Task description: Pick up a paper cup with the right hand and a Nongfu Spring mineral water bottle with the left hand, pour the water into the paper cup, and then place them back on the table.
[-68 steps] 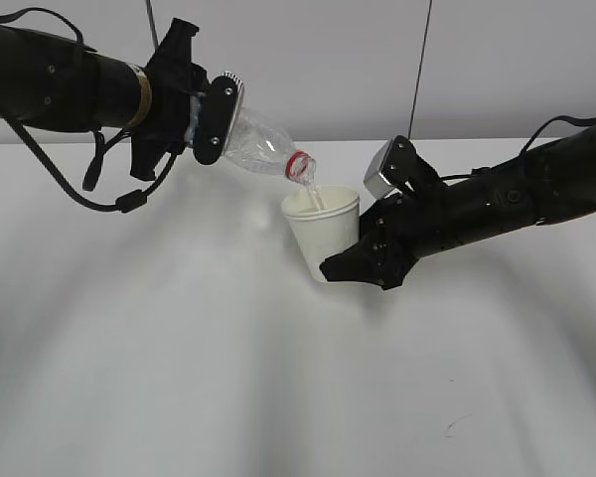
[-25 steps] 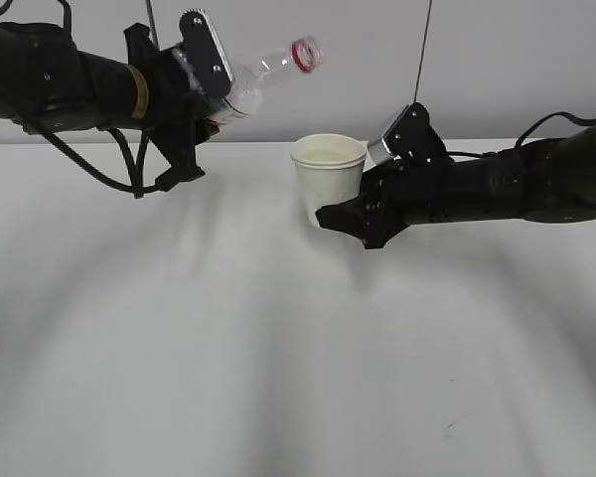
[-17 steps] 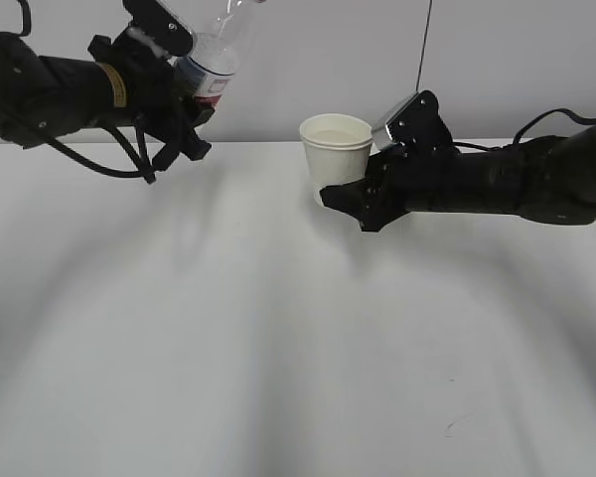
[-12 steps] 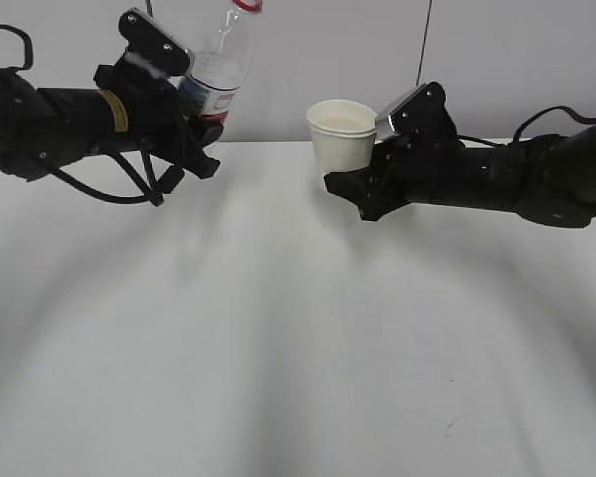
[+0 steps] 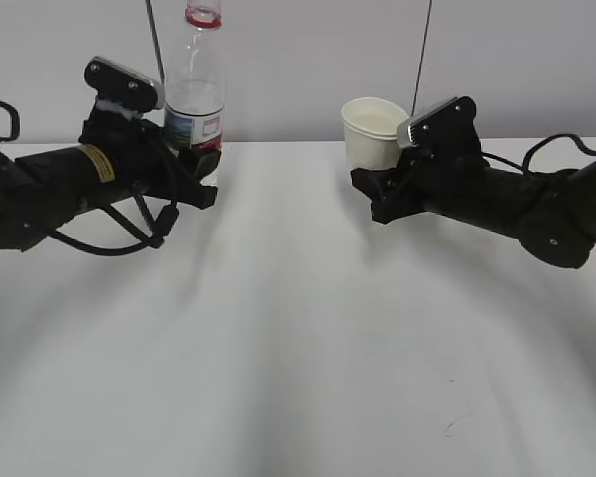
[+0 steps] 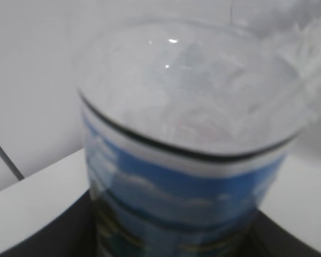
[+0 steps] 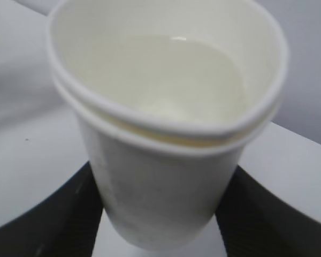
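Note:
The Nongfu Spring bottle [image 5: 197, 84] stands upright at the far left, red neck ring on top, label facing me. My left gripper [image 5: 184, 164] is shut on its lower body; in the left wrist view the bottle [image 6: 187, 160] fills the frame between the dark fingers [image 6: 37, 235]. The paper cup [image 5: 372, 131] is upright at the right of centre, held by my right gripper [image 5: 377, 189] round its lower part. In the right wrist view the cup [image 7: 166, 155] holds water [image 7: 176, 80] and sits between the black fingers [image 7: 48, 214]. I cannot tell whether cup or bottle touches the table [image 5: 298, 328].
The white tabletop stretches wide in front of both arms. A small dark scratch mark [image 5: 455, 425] lies near the front right. A grey wall stands behind, with two thin cables [image 5: 422, 60] hanging down.
The bottle has swung from tilted over the cup to upright and moved left and down. The right gripper has carried the cup to the right and back. Both grips have held.

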### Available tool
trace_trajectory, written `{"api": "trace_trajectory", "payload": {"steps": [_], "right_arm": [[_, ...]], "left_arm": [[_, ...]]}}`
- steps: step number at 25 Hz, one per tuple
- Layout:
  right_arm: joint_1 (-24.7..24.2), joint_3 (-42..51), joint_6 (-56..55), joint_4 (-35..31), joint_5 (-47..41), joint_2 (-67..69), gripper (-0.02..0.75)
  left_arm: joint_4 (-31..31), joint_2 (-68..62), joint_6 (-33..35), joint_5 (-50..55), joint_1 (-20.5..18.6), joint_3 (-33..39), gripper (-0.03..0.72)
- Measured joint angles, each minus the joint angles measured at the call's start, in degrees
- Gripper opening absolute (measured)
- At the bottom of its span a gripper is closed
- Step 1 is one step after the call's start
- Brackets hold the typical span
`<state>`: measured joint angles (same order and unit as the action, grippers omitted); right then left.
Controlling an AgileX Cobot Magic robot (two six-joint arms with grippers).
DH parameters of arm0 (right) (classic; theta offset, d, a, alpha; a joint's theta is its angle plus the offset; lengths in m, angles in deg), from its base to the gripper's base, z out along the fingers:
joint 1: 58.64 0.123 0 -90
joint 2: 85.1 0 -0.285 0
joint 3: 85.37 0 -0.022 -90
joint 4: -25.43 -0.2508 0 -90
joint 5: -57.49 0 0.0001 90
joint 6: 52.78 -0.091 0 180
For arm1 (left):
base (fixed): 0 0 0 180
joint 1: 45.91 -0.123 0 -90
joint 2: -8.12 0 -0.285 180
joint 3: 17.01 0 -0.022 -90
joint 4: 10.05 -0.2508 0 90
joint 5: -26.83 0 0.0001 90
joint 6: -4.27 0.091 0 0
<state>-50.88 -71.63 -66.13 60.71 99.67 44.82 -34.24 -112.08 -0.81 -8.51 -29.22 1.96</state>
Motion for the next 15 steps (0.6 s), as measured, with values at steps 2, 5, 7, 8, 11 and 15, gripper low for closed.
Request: {"api": "trace_trajectory", "payload": {"steps": [2, 5, 7, 8, 11, 15], "right_arm": [[0.0, 2.3, 3.6, -4.6, 2.6, 0.0, 0.450], [0.0, 5.9, 7.9, -11.0, 6.9, 0.0, 0.450], [0.0, 7.9, 9.8, -13.9, 9.5, 0.0, 0.450], [0.0, 8.8, 10.6, -14.9, 10.4, 0.0, 0.450], [0.0, 10.7, 12.6, -17.9, 11.4, 0.0, 0.450], [0.0, 11.8, 13.9, -19.7, 16.5, 1.9, 0.450]], "left_arm": [[1.0, 0.0, 0.0, -2.0, -0.1, 1.9, 0.347], [2.6, 0.0, -0.3, -6.2, -0.1, 5.0, 0.347], [2.9, -0.3, -0.8, -9.2, -0.1, 7.0, 0.347], [3.0, -0.7, -1.4, -11.0, -0.1, 7.8, 0.347], [3.0, -2.1, -3.9, -14.4, -0.1, 9.9, 0.347], [2.3, -4.9, -5.3, -19.3, -0.1, 11.0, 0.347]]}}
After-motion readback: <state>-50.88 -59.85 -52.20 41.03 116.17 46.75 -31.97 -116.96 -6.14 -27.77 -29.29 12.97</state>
